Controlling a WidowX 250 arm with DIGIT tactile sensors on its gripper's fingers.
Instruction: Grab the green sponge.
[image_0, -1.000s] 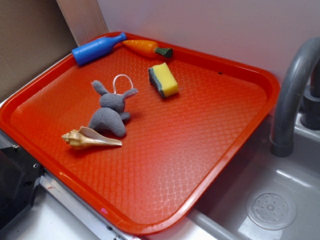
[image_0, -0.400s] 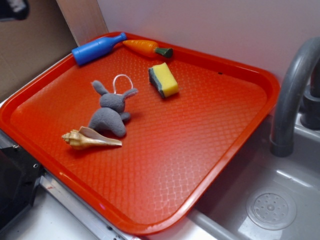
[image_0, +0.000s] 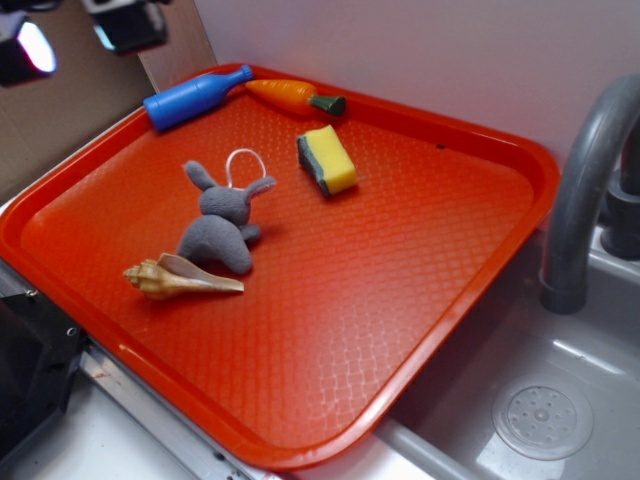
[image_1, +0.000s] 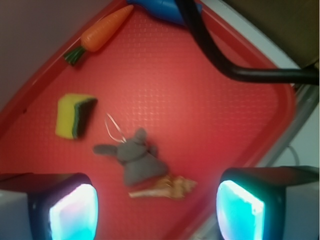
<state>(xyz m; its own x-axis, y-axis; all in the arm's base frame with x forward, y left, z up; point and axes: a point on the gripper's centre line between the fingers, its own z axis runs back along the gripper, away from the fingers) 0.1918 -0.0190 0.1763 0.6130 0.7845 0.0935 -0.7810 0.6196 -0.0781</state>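
The green sponge (image_0: 328, 160), a yellow foam block with a dark green layer on one side, lies on the far middle of the orange tray (image_0: 400, 290). The wrist view has the sponge (image_1: 74, 116) at the left, well away from the fingers. My gripper (image_0: 75, 35) hangs high at the top left corner of the exterior view, above the tray's far left edge. It is open, with nothing between its two glowing pads (image_1: 72, 212). From the wrist, the gripper (image_1: 156, 210) looks down over the tray's left side.
On the tray lie a blue bottle (image_0: 195, 97), an orange toy carrot (image_0: 292, 95), a grey plush bunny (image_0: 222, 220) and a seashell (image_0: 178, 277). A grey faucet (image_0: 580, 190) and a sink drain (image_0: 541, 418) sit to the right. A black cable (image_1: 215, 55) crosses the wrist view.
My gripper has come into the exterior view at the top left, moving rightward. The things on the tray have not moved.
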